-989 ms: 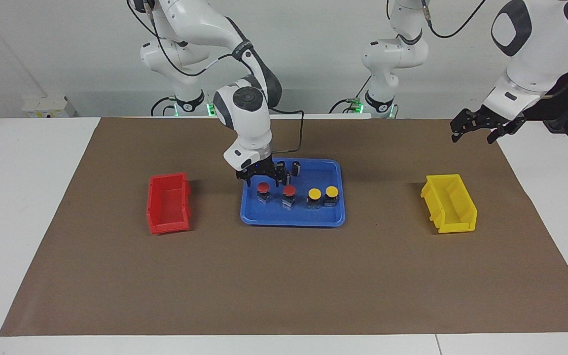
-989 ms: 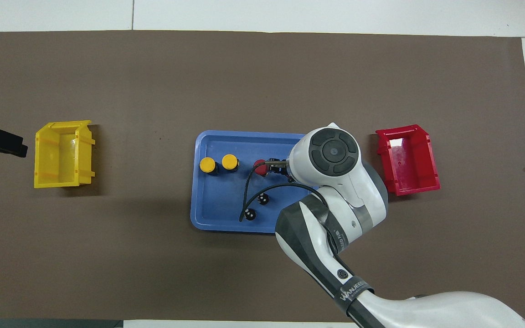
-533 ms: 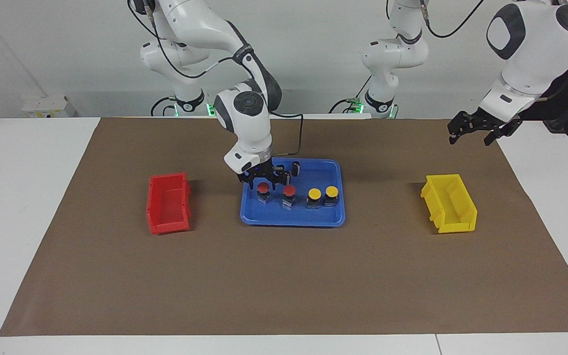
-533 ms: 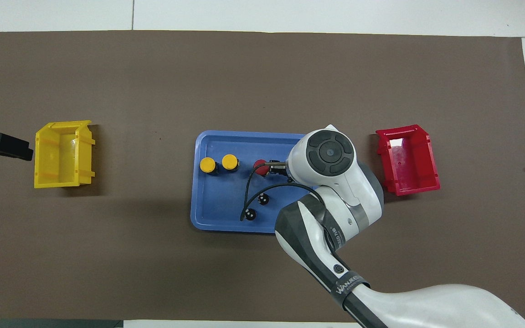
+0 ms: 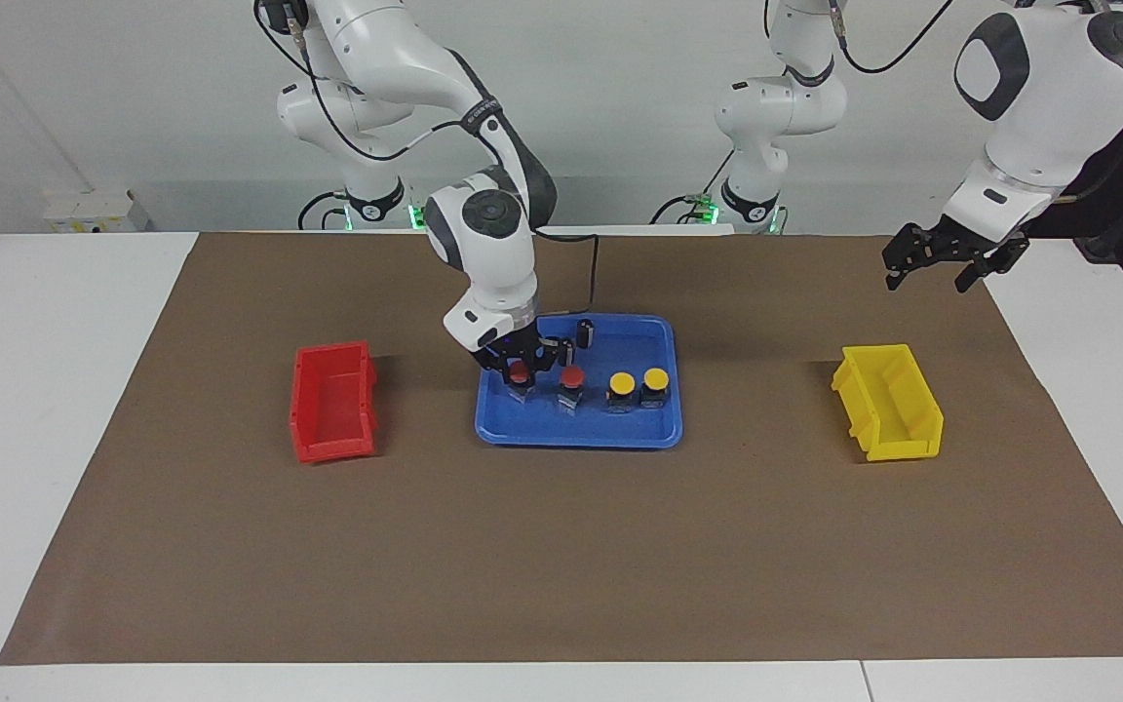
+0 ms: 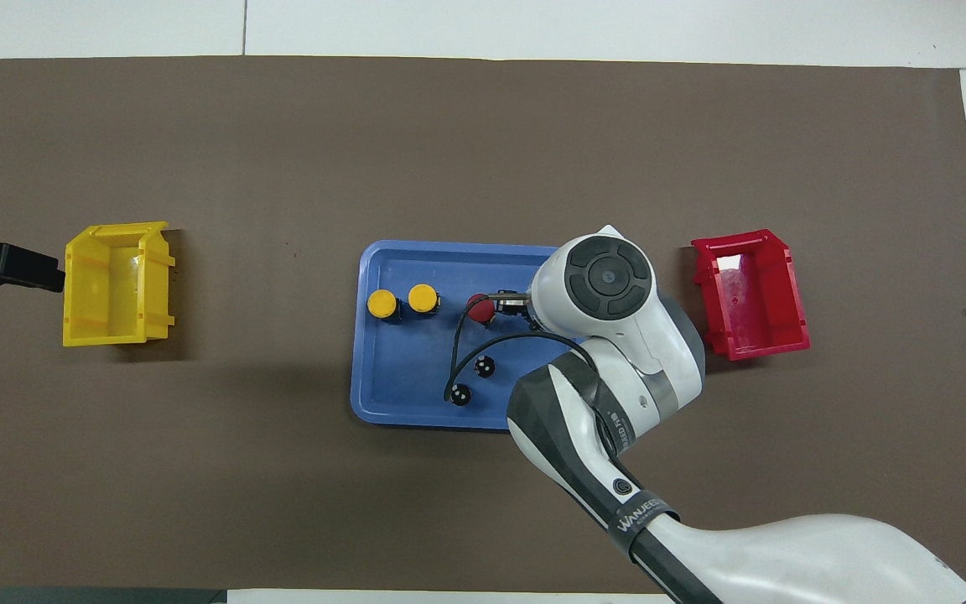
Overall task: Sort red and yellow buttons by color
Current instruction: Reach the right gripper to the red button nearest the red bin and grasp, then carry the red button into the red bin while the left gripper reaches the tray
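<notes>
A glossy blue plastic tray [image 5: 664, 336] with rounded corners is set at the middle of a matt brown table mat [image 5: 561, 546]. Four push-buttons are lined up in it, each a round flat cap on a stubby black body: two red buttons [image 5: 572, 376] toward the right arm's end and two yellow buttons [image 5: 624, 382] toward the left arm's end. Two small dark cylinders [image 6: 472, 380] are stood in the tray nearer to the robots.

The right gripper [image 5: 520, 368] is placed at the outermost red button, with a finger seen on each side of the cap; whether the cap is clamped cannot be told. One second earlier this gripper was held higher, just above the same button, and it has since been lowered.

The left gripper [image 5: 942, 255] is held in the air, its fingers parted and nothing between them. It has been shifted slightly toward the open-topped yellow bin [image 5: 888, 402]. A matching red bin [image 5: 332, 402] is stood at the right arm's end.
</notes>
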Motion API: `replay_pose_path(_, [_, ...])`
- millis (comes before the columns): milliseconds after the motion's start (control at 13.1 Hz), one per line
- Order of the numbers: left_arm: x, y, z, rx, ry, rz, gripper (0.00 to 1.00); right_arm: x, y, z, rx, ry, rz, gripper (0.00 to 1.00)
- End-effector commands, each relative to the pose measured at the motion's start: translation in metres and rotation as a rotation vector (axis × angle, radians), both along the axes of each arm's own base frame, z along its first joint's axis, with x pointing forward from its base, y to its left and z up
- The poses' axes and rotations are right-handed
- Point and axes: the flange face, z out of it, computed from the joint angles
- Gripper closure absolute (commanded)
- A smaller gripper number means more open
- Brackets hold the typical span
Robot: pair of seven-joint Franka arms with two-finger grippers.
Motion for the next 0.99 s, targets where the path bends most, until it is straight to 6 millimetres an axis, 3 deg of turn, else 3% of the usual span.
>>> replay_pose_path(0, [-0.007, -0.015, -0.007, 0.01, -0.038, 0.031, 0.0, 0.026, -0.019, 0.048, -0.019, 0.007, -0.015, 0.76])
replay_pose_path(76, [-0.006, -0.063, -0.018, 0.005, -0.06, 0.05, 0.0, 0.028, -0.04, 0.074, -0.026, 0.007, -0.01, 0.76])
replay_pose_path(152, [-0.006, -0.098, -0.03, -0.004, -0.087, 0.1, 0.0, 0.026, -0.069, 0.093, -0.038, 0.01, 0.003, 0.76])
replay_pose_path(380, [-0.007, -0.204, -0.091, -0.032, -0.114, 0.143, 0.0, 0.014, -0.167, 0.132, -0.067, 0.066, 0.053, 0.76])
replay_pose_path(609, [-0.011, -0.28, -0.152, -0.06, -0.131, 0.037, 0.0, -0.001, -0.256, 0.125, -0.053, 0.09, 0.141, 0.76])
replay_pose_path(761, [-0.012, -0.303, -0.184, -0.061, -0.125, 0.009, 0.06, -0.01, -0.296, 0.107, -0.052, 0.071, 0.185, 0.76])
replay_pose_path(913, [-0.015, -0.309, -0.196, -0.056, -0.113, 0.006, 0.2, -0.023, -0.301, 0.084, -0.061, 0.017, 0.196, 0.76])
